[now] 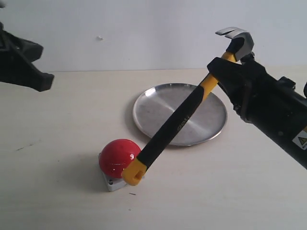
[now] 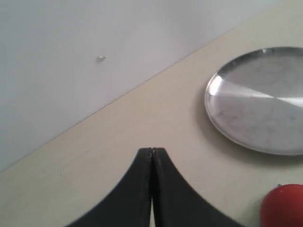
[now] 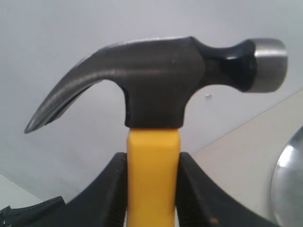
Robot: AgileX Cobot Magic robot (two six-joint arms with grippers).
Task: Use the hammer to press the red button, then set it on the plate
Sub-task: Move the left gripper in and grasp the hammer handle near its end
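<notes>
Inside right tool (image 3: 152, 163) sits hammer (image 1: 177, 120) neck, w/ loop end in the air in front of red button (image 1: 117, 155).

The pale beige, matte tabletop (image 1: 57, 201) carries two things. A round, shallow, shiny stainless-steel plate (image 1: 158, 103) lies flat just beside the right gripper (image 1: 221, 67), on its side toward the left gripper (image 1: 43, 81). A glossy red dome button (image 1: 117, 154) on a square light-grey base (image 1: 111, 183) sits farther from the right gripper, near the plate but not touching it, and well apart from the left gripper. A faint dark scuff (image 1: 24, 146) marks the bare surface between the button and the left gripper.

Lettering (image 1: 182, 123) on the hammer (image 1: 168, 132), perhaps "deli"; warning-triangle sticker (image 1: 300, 142) on right arm (image 1: 276, 112).
</notes>
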